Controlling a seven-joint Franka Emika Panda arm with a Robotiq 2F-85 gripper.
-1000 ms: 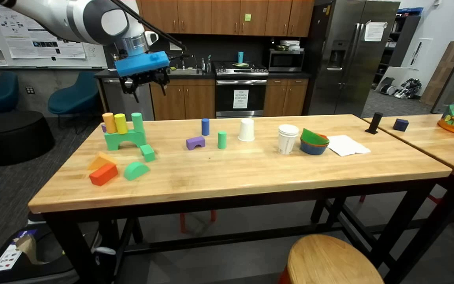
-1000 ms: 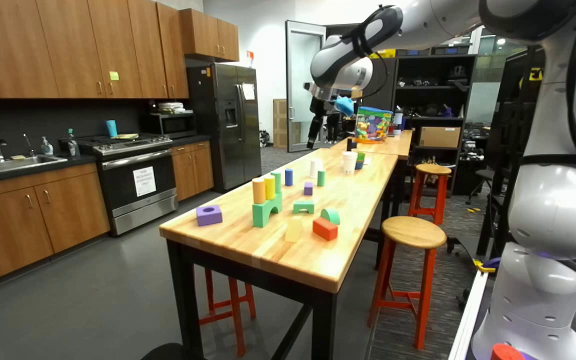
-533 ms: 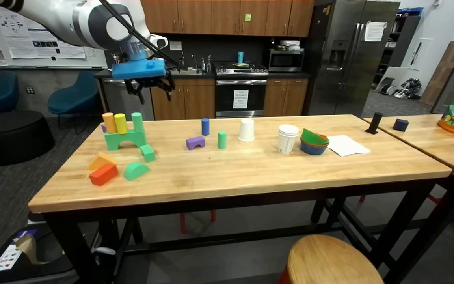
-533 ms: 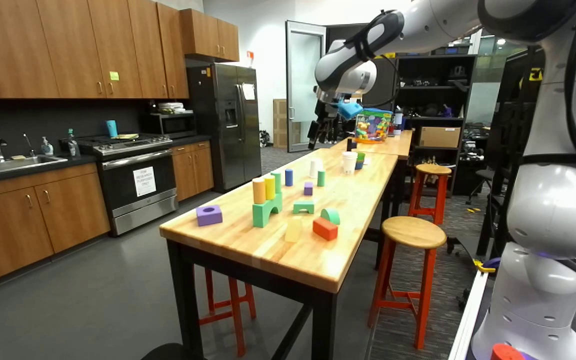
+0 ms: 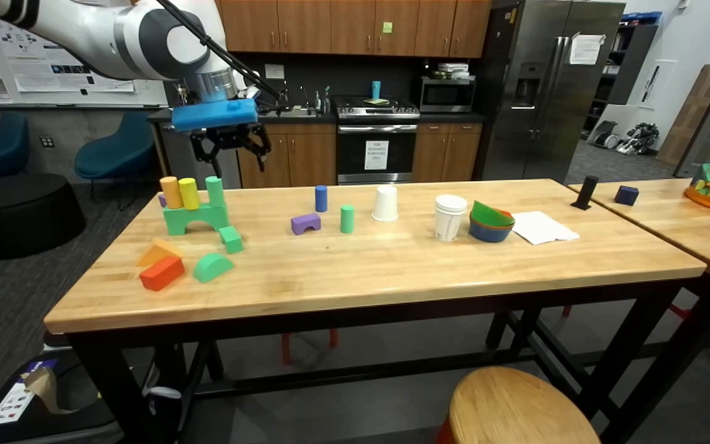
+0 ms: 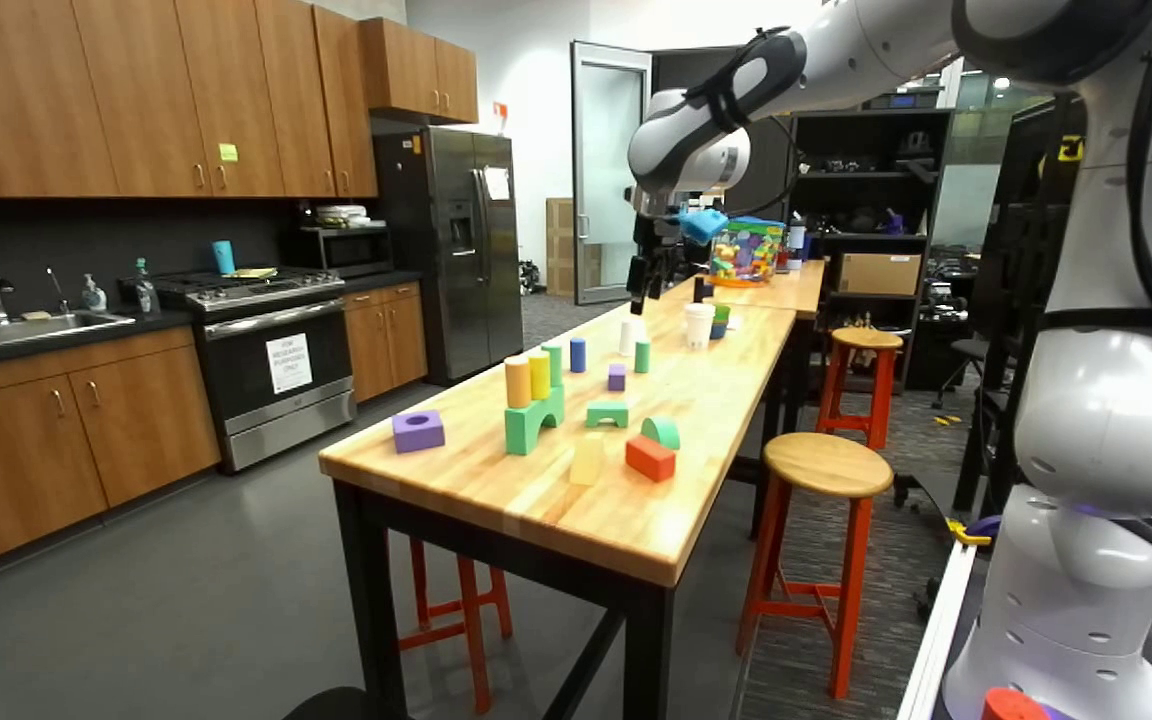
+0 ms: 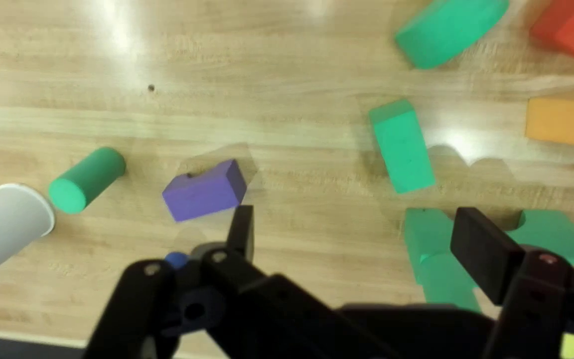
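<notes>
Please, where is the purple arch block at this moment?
In an exterior view, the purple arch block sits on the table, left of the picture's centre, with a green cylinder to its right and the blue cylinder behind it.

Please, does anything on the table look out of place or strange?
Yes, slightly: one white cup stands upside down, while the other cup stands upright. Also, the green bowl sits tilted above the blue bowl. I see no spill.

wooden table (image 5: 355, 265) with blocks (image 5: 195, 213), cups (image 5: 385, 205)
</notes>
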